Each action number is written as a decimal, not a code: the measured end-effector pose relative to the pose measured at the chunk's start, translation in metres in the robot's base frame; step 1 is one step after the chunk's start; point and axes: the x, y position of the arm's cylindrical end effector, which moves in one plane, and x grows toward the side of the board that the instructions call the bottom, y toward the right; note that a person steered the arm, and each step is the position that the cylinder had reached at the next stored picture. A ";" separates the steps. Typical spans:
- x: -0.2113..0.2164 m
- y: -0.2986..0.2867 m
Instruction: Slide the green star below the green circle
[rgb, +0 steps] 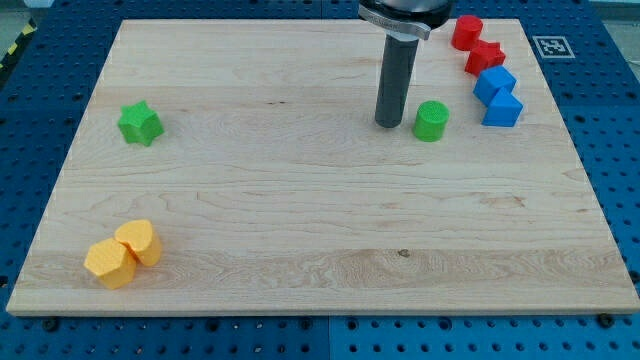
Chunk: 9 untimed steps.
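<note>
On the wooden tabletop (300, 230), the job of sliding the green star under the green circle is looking barely begun. Far out toward the view's left of the green circle, the green star (140, 123) is sitting alone, roughly level with it and nowhere near the spot beneath it that the task names. Lower down, also far to the view's left of the green circle, two yellow-orange blocks (123, 253) are lying pressed against each other near the tabletop's corner; their exact shapes are hard to make out.

Just to the view's left of the green circle (431, 120), my tip (389, 124) is resting on the wood, close beside the circle but apparently not touching it, and well apart from the star it must push. The arm is carrying no fingers, only the straight dark rod, so nothing is being pinched.

To the view's upper right of the green circle, two red blocks (476, 45) and two blue blocks (497, 97) are clustering in a touching line.

By this reading, nearly all the work is remaining: the tip would have to travel across to the star's far side and drive it rightward to below the circle.
</note>
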 end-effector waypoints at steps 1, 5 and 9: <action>0.002 0.012; 0.003 0.110; -0.014 -0.102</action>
